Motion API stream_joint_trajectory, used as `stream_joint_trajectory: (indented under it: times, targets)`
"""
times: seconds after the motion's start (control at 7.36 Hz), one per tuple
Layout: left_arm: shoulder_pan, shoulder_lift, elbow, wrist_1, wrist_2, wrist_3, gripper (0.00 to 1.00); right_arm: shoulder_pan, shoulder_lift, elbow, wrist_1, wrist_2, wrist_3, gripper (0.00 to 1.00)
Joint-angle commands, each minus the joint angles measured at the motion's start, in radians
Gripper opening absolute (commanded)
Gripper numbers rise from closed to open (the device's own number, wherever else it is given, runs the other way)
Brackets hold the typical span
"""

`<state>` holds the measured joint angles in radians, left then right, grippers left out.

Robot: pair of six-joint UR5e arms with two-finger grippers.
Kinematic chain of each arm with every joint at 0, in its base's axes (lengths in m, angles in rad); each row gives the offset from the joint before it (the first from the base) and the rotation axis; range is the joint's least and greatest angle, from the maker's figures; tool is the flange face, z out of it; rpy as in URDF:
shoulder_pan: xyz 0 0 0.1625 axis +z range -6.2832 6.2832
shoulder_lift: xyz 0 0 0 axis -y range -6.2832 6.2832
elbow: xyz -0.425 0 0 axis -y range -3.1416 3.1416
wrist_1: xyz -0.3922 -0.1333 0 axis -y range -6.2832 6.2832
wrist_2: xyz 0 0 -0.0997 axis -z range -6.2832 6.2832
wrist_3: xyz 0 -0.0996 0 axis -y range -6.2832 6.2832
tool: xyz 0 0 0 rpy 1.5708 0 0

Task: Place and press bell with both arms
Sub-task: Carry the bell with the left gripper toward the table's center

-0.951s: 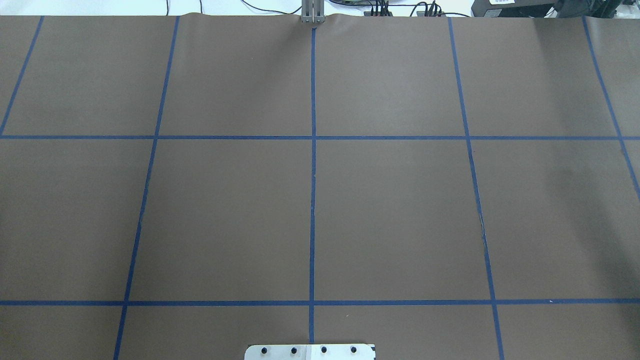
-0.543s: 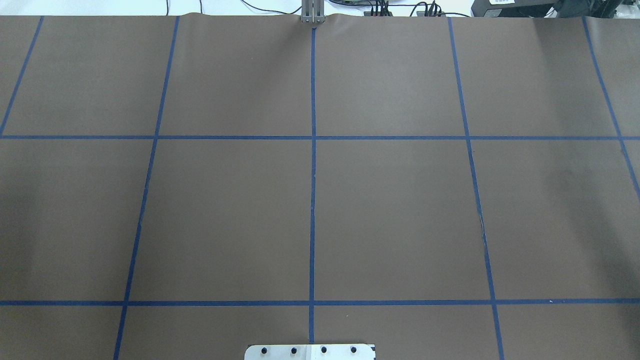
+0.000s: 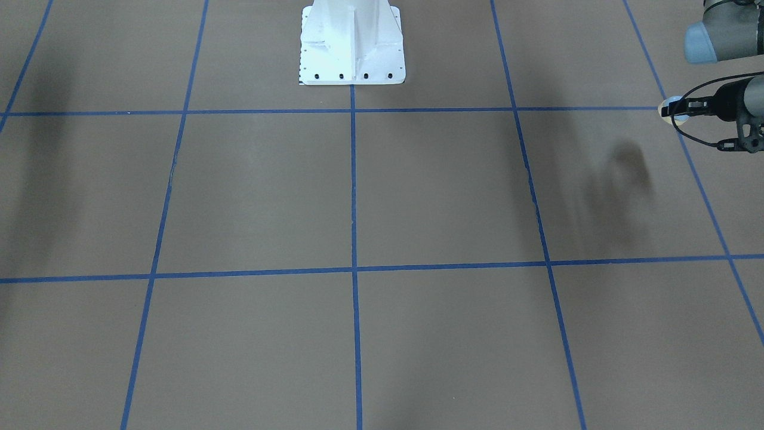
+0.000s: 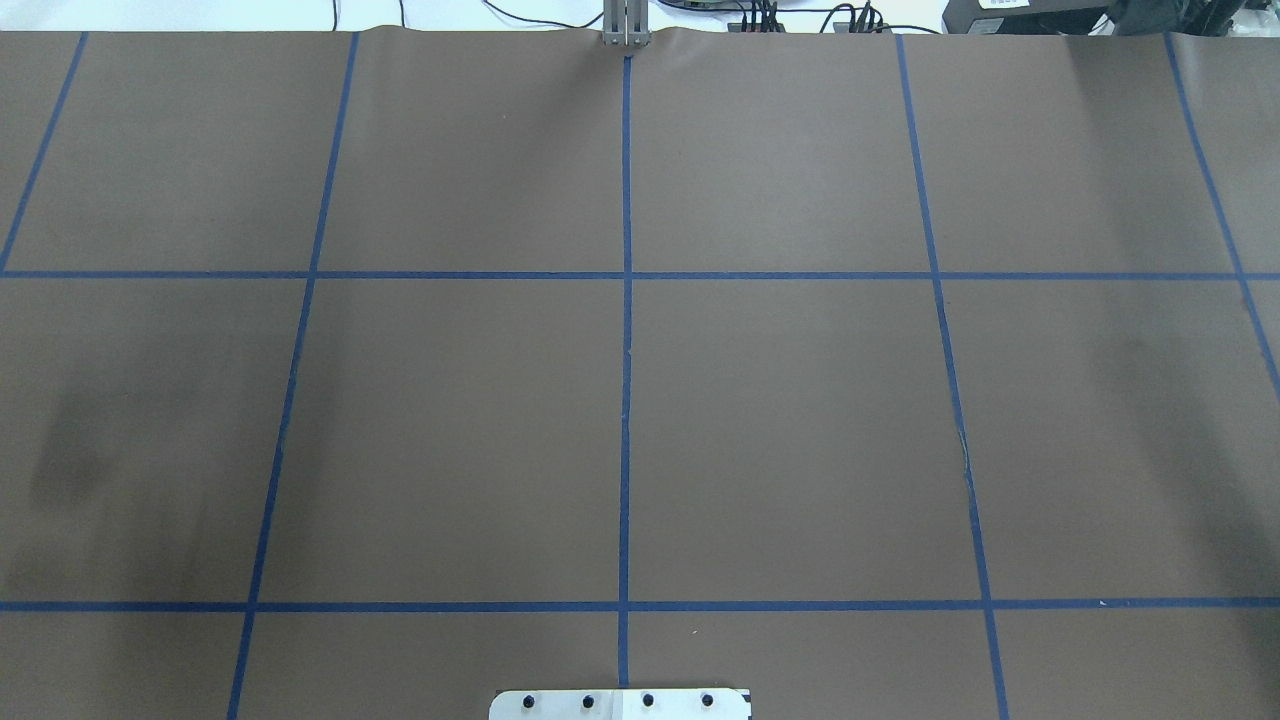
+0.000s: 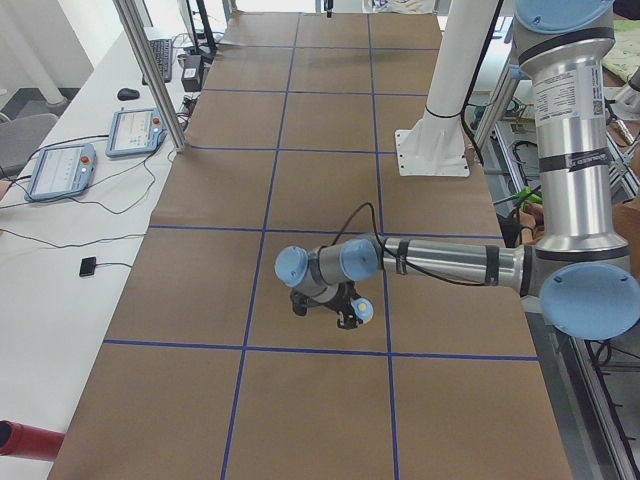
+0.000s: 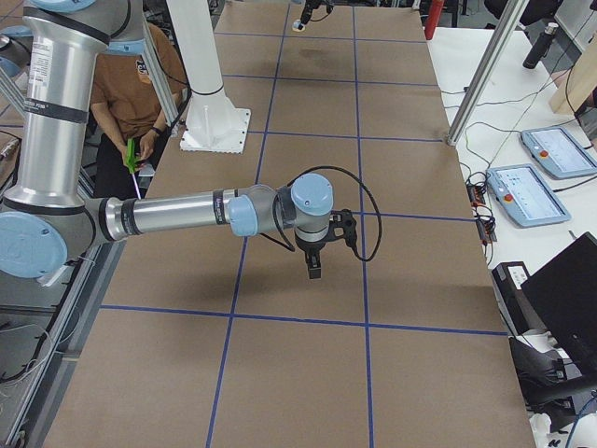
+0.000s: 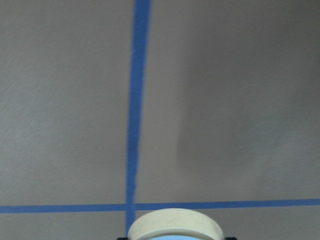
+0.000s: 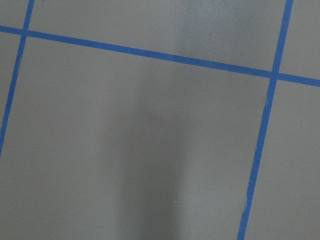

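My left gripper (image 3: 680, 109) is at the right edge of the front-facing view, tilted downward above the table and shut on the bell (image 3: 667, 108), a small light-blue dome with a cream base. The left wrist view shows the bell's cream rim (image 7: 175, 227) and part of its light-blue dome, above a blue tape crossing. In the exterior left view the left gripper (image 5: 352, 315) holds the bell (image 5: 364, 313) over the brown table. My right gripper (image 6: 314, 271) points down over the table in the exterior right view only; it is open. The overhead view shows neither arm.
The white pedestal (image 3: 352, 42) stands at the table's robot-side edge. Blue tape lines (image 4: 626, 400) divide the brown table cover into squares. A person in a brown shirt (image 6: 140, 84) sits beside the pedestal. Control tablets (image 5: 135, 130) and metal posts (image 5: 150, 70) line the far side bench.
In the overhead view a darker shadow has spread over the table's left part. No arm or bell has come into that view.
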<state>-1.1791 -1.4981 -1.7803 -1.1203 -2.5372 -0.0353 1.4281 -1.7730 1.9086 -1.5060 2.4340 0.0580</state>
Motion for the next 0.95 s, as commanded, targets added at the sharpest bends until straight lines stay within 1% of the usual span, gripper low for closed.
stream_joint_trajectory:
  times: [0.0,0.14,0.27,0.41,0.54,0.68,0.81]
  targets:
    - [0.01,-0.309,-0.057,0.271,-0.003,-0.1,0.0,0.0,0.0,-0.003,0.001,-0.004,0.0,1.0]
    - [0.072,-0.4,-0.05,0.272,-0.005,-0.192,0.0,-0.001,0.003,-0.006,0.003,-0.004,0.002,1.0]
    - [0.176,-0.532,-0.019,0.275,0.003,-0.353,0.0,-0.002,0.003,-0.005,0.006,-0.004,0.0,1.0]
    - [0.208,-0.597,0.002,0.261,-0.005,-0.433,0.0,-0.002,0.004,-0.005,0.007,-0.009,-0.009,1.0]
    - [0.276,-0.702,0.037,0.235,-0.005,-0.519,0.0,-0.003,0.009,-0.005,0.032,-0.012,-0.003,1.0]
    - [0.358,-0.796,0.095,0.17,-0.003,-0.619,0.0,-0.003,0.009,-0.006,0.049,-0.01,0.0,1.0]
    - [0.393,-0.874,0.225,0.014,0.001,-0.735,0.0,-0.005,0.01,-0.006,0.05,-0.007,0.002,1.0]
